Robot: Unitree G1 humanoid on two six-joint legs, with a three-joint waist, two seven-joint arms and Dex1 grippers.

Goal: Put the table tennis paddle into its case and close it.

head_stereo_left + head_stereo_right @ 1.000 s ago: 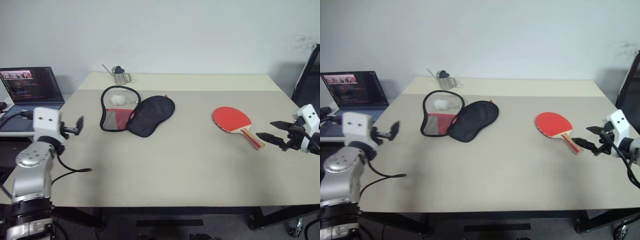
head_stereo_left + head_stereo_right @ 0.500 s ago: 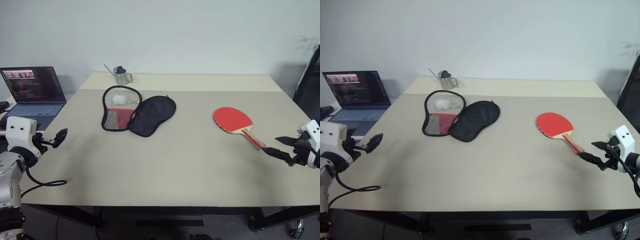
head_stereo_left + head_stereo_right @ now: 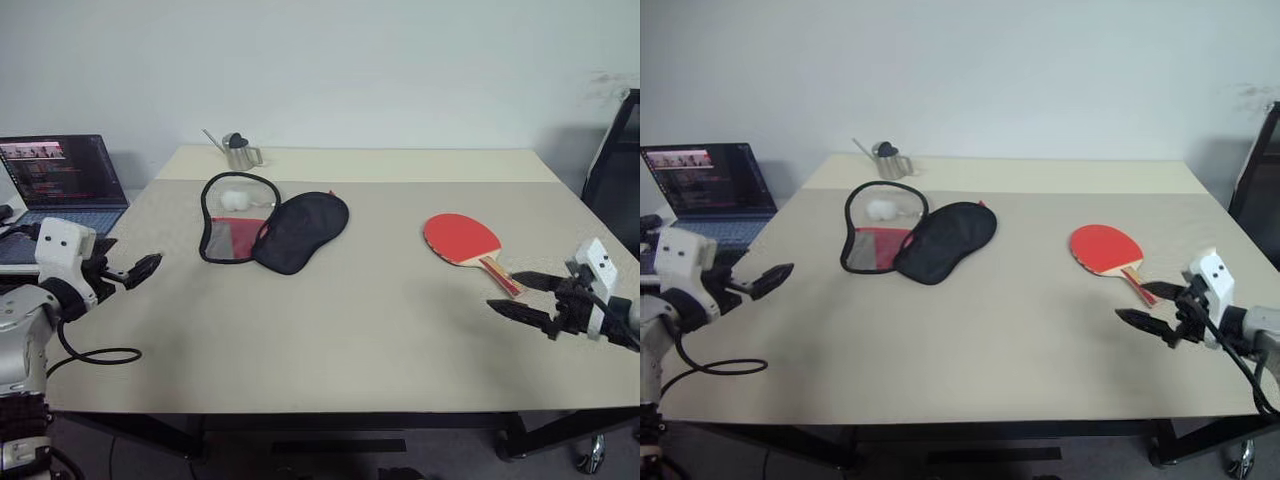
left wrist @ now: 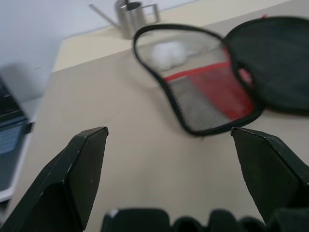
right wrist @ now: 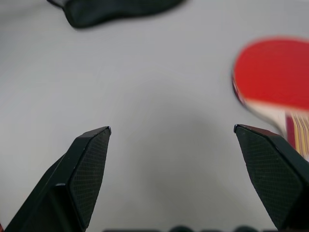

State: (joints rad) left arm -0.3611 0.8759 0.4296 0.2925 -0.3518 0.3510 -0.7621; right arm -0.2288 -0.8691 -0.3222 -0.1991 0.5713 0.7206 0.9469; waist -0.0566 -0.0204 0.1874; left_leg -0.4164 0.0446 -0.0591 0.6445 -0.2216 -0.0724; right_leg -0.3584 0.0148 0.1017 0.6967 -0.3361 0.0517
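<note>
Both claws are spread wide and nothing is held. The right claw is poised just beside the handle of the round red-faced, wooden-handled table tennis paddle on the beige tabletop. The left claw is kept well apart from that paddle, short of the unzipped black-and-red soft case.

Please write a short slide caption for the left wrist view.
Open left gripper facing the unzipped case on the table.

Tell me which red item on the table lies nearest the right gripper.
The table tennis paddle, the rigid bat with the wooden handle; its handle end lies just beside the right gripper. The case lies open, far across the table.
</note>
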